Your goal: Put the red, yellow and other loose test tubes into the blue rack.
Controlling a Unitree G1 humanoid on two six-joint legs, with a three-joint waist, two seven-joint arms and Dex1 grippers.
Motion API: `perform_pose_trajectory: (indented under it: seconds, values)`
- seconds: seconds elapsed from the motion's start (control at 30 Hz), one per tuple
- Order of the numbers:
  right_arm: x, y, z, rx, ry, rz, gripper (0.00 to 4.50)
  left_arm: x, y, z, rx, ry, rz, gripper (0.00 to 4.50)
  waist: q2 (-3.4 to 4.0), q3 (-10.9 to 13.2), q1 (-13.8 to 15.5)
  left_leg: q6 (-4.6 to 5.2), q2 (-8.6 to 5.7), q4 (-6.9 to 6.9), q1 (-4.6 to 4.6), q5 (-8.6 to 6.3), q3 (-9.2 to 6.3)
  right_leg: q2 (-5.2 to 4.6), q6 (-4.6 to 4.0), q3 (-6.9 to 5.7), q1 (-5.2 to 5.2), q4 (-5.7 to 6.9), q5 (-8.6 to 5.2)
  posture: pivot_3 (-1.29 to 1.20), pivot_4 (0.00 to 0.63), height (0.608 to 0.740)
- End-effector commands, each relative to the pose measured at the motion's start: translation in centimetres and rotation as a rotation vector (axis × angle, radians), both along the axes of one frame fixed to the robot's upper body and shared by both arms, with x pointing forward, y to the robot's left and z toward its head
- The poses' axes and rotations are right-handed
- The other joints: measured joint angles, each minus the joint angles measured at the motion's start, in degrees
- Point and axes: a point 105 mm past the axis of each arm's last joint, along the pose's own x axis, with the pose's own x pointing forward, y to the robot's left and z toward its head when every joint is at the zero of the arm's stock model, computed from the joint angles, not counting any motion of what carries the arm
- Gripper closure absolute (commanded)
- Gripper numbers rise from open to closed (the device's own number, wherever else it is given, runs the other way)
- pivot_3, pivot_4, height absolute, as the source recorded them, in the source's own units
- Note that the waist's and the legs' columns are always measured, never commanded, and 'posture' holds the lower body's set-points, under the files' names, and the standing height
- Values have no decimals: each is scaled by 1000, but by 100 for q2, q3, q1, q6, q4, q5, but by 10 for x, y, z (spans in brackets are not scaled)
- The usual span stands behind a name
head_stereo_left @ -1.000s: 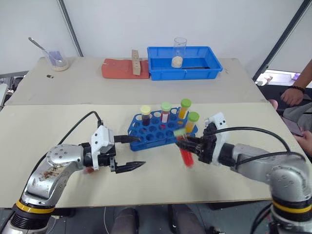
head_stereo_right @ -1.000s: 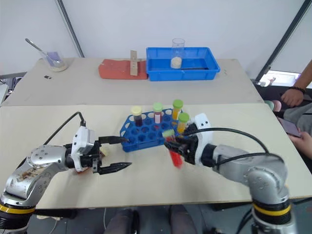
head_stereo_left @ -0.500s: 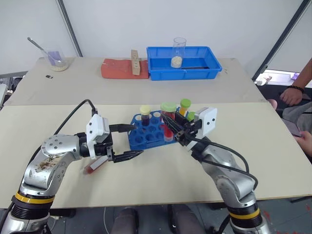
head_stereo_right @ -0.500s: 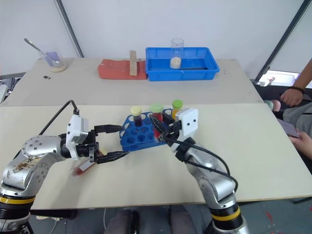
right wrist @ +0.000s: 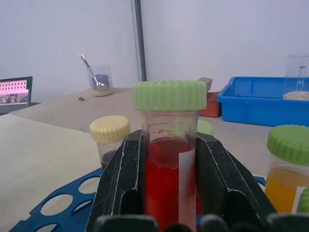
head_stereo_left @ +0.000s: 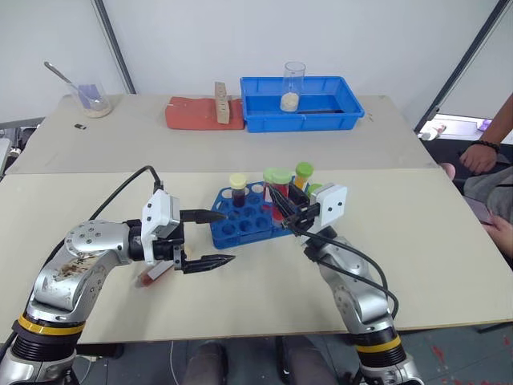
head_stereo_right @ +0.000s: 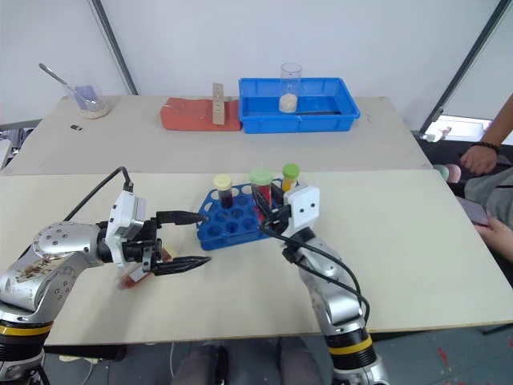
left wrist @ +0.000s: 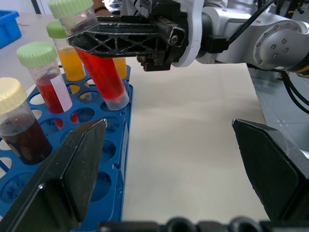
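Over the blue rack [head_stereo_left: 250, 216], the right gripper [left wrist: 108, 41] has its two black fingers clamped on the bright red test tube [left wrist: 99, 72] with the green cap — the tube tilted, its round bottom just above the rack's holes. Standing in the rack are a dark red tube with a pale-yellow cap [head_stereo_left: 239, 191], a red one and two yellow-orange ones with green caps. Just beside the rack's left end, the left gripper [head_stereo_left: 210, 238] hangs with its fingers spread wide and empty — a reddish tube [head_stereo_left: 155, 273] lies on the table beneath that wrist.

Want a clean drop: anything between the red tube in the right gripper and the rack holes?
Nothing visible. The right gripper holds the red tube, tilted, its bottom above open holes of the rack; seated tubes stand beside it.
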Motion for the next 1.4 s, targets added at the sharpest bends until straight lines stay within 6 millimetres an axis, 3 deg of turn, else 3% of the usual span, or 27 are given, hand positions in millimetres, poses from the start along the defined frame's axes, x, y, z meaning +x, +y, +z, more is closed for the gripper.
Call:
perform_pose_trajectory:
  seconds: [0.03, 0.8, 0.87, 1.07, 1.27, 1.4]
  values:
    - [-2, 0, 12, 6, -80, -10, 3489, -4, -3, 7, 3, -35, -25, 0, 0, 0, 0, 0, 0, 0, 0, 0, 0, 0, 0, 0, 0, 0, 0, 0, 150, 740]
    - [-4, -2, -7, 21, -119, -76, 3489, 1, -6, 11, -8, -46, -1, 0, 0, 0, 3, -1, -1, 1, 3, 0, -2, 0, -2, 0, 1, 6, 0, 0, 150, 740]
    - [-6, -3, -9, 28, -108, -71, 2441, 3, -5, 11, -7, -42, 12, 0, 0, 0, 3, -1, 0, 1, 3, 0, -1, 0, -2, 0, 1, 6, 0, 0, 150, 740]
    - [-11, -6, -22, -69, -71, -44, 383, 6, 3, 11, 34, -39, 59, 0, 0, 0, -2, -1, 0, 1, 6, 0, -1, 0, -2, 0, 1, 7, 0, 0, 150, 740]
    - [-36, -17, -21, -193, -44, 42, 383, 8, 34, 13, 219, -16, 167, 0, 0, 1, -1, -1, 0, -5, 6, 0, -2, 0, -10, -2, -1, 10, -8, 0, 150, 740]
    - [-61, -16, -18, -345, -13, 247, 383, 8, 60, 16, 379, 35, 249, 0, 0, 2, 9, -1, 2, -5, 9, 0, 2, -1, -10, -2, -3, 10, -11, 0, 150, 740]
